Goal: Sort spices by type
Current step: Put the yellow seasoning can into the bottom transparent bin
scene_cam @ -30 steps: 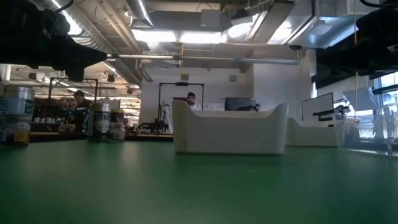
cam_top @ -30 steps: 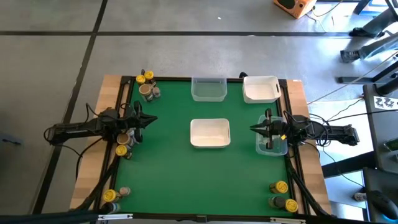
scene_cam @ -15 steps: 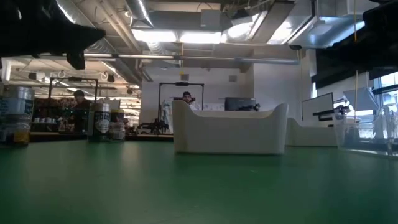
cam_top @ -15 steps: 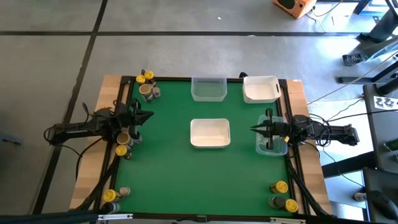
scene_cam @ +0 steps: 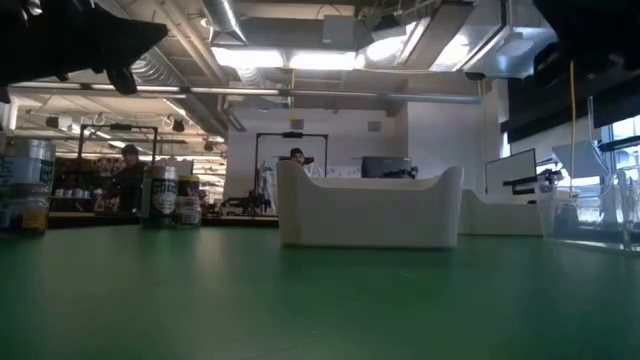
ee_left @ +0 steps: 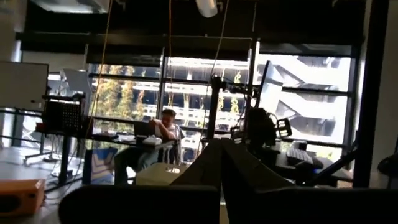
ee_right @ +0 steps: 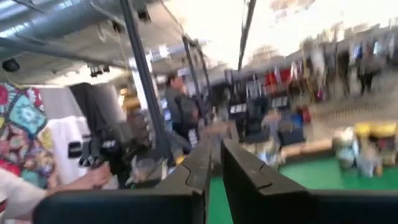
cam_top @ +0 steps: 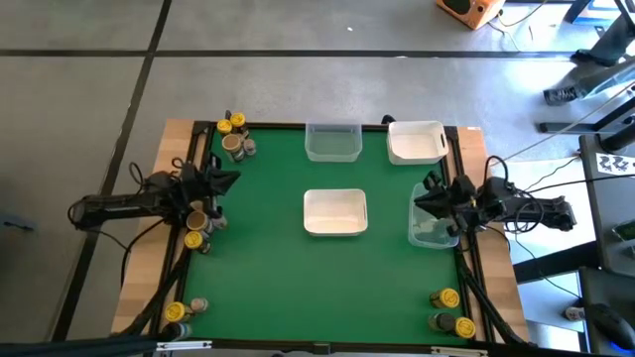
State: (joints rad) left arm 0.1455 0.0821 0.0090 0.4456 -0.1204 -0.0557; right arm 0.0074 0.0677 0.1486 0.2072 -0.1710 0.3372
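Hovering shut and empty, left gripper (cam_top: 226, 178) is well above packed spice jars (cam_top: 201, 220); right gripper (cam_top: 429, 197) closed too.

Green table (cam_top: 268, 268) with four trays: clear tray (cam_top: 332, 142) and white tray (cam_top: 415, 142) at far edge, white tray (cam_top: 334, 212) mid-table, clear tray (cam_top: 434, 220) at right. Left gripper (cam_top: 226, 179) shut, above left edge beside jars (cam_top: 200, 226). Right gripper (cam_top: 425, 195) shut, empty, over right clear tray. More jars far-left corner (cam_top: 234, 137), near-left (cam_top: 183, 310), near-right (cam_top: 449, 309).
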